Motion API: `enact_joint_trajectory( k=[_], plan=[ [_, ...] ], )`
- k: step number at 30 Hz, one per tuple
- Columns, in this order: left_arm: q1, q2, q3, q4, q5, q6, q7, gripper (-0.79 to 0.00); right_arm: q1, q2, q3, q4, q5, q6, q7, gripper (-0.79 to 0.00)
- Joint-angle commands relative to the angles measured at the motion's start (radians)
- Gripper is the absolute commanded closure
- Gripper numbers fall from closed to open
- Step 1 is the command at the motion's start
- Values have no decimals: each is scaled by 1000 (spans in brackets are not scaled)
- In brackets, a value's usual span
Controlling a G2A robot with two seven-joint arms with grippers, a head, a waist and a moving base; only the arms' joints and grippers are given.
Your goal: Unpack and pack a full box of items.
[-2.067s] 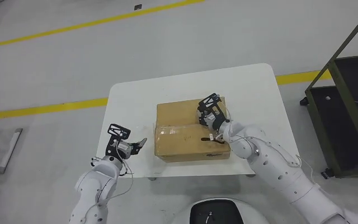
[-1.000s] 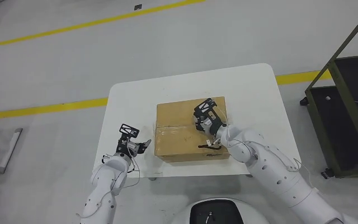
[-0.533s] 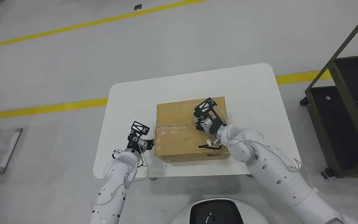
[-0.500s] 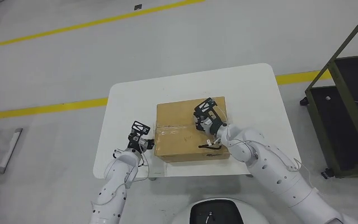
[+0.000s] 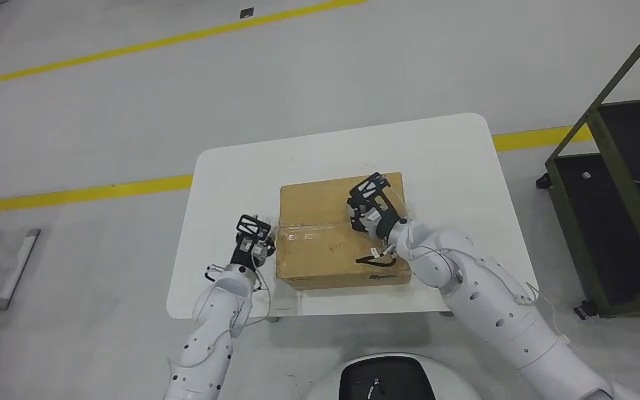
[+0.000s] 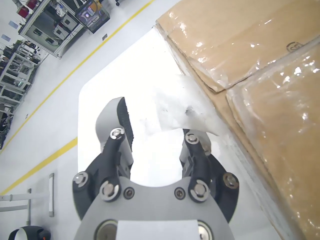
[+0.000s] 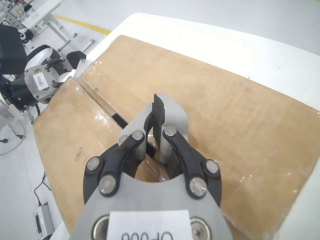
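- A closed cardboard box (image 5: 320, 215) is recorded mid-table (image 5: 450, 160), close to the near edge, with clear tape (image 7: 100, 116) over its seam.
- The left gripper (image 6: 157, 118) is partly open beside the box's left end, with a loose tape flap (image 6: 180, 103) overlapping one finger.
- The right gripper (image 7: 156, 116) is held over the box top, fingers pressed together with nothing gripped.
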Motion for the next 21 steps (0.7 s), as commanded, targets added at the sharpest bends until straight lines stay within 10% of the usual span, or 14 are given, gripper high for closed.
enact_joint_trajectory(
  k=[1, 10, 12, 14, 21],
  plan=[
    [2, -1, 0, 1, 2, 2, 6, 0, 2, -1, 0, 1, 0, -1, 1, 0],
    [7, -3, -18, -7, -14, 18, 20, -252, 3, -5, 4, 6, 1, -2, 5, 0],
    [9, -4, -22, -11, -19, 17, 20, -379, 5, -6, 4, 7, 0, -3, 6, 0],
    [9, -4, -27, -16, -22, 15, 18, -785, 7, -8, 4, 9, 1, -5, 6, 0],
    [2, -8, -28, -21, -22, 32, -12, -785, 8, -11, 5, 13, -1, -5, 4, 0]
  ],
)
